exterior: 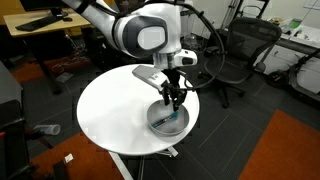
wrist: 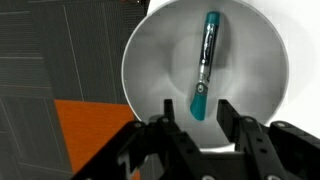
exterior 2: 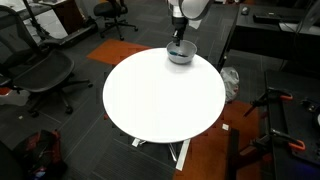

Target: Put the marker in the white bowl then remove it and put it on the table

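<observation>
Your fingers point(wrist: 232, 120) stand apart and empty above the white bowl point(wrist: 150, 60), the marker point(wrist: 204, 62) lying inside it, teal end toward their gap, so removal seems next: descend, clamp it, carry it to the surface point(exterior 2: 160, 100).

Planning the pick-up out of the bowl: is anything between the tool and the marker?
Nothing visible does. In the wrist view the marker lies uncovered inside the white bowl, and the open tool hangs over its lower end with no object between them.
</observation>
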### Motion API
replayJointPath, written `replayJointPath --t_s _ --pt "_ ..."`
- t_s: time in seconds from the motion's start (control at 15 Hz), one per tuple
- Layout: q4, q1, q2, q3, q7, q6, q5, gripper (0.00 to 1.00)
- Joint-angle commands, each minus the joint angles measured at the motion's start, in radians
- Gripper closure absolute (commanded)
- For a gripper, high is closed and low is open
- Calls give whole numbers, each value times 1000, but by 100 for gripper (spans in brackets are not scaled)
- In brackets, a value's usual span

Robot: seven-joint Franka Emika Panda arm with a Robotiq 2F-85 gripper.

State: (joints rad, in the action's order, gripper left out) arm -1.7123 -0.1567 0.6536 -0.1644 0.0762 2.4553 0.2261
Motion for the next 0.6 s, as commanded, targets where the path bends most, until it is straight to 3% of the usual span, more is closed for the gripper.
replayJointPath --t_s 0.0,0.13,0.2,0.53 --pt "69 -20 30 20 41 -60 -32 18" --pt "83 -22 37 21 42 -67 -36 3" --pt "89 -22 40 21 41 -71 -36 0" --pt "108 -35 54 37 58 -98 -55 0"
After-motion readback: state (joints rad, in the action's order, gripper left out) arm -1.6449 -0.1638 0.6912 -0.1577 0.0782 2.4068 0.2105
